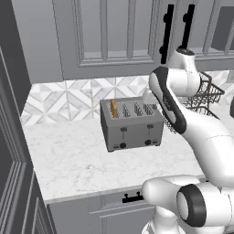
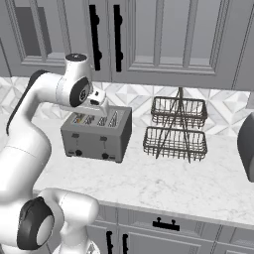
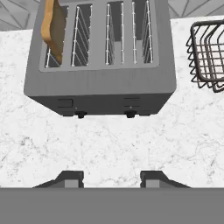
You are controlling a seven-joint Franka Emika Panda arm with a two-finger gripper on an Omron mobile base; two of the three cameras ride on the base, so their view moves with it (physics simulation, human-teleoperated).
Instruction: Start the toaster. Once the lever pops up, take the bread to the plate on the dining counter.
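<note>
The grey four-slot toaster [image 1: 131, 124] [image 2: 96, 133] [image 3: 98, 83] stands on a marble counter by the tiled wall. The bread [image 1: 114, 109] [image 3: 52, 27] stands upright in the leftmost slot, with its top sticking out. Two dark levers [image 3: 65, 103] and two black knobs [image 3: 80, 114] are on the toaster's front. My gripper [image 3: 111, 179] hovers above the counter just in front of the toaster, pointing down. It is open, with nothing between its fingertips [image 3: 70, 178]. The plate and the dining counter are out of view.
A two-tier dark wire basket rack [image 2: 174, 130] [image 1: 205, 93] [image 3: 208, 54] stands to the right of the toaster. A dark rounded object [image 2: 247, 144] sits at the far right. Grey wall cabinets hang above. Bare marble counter [image 1: 68, 160] lies to the left and in front.
</note>
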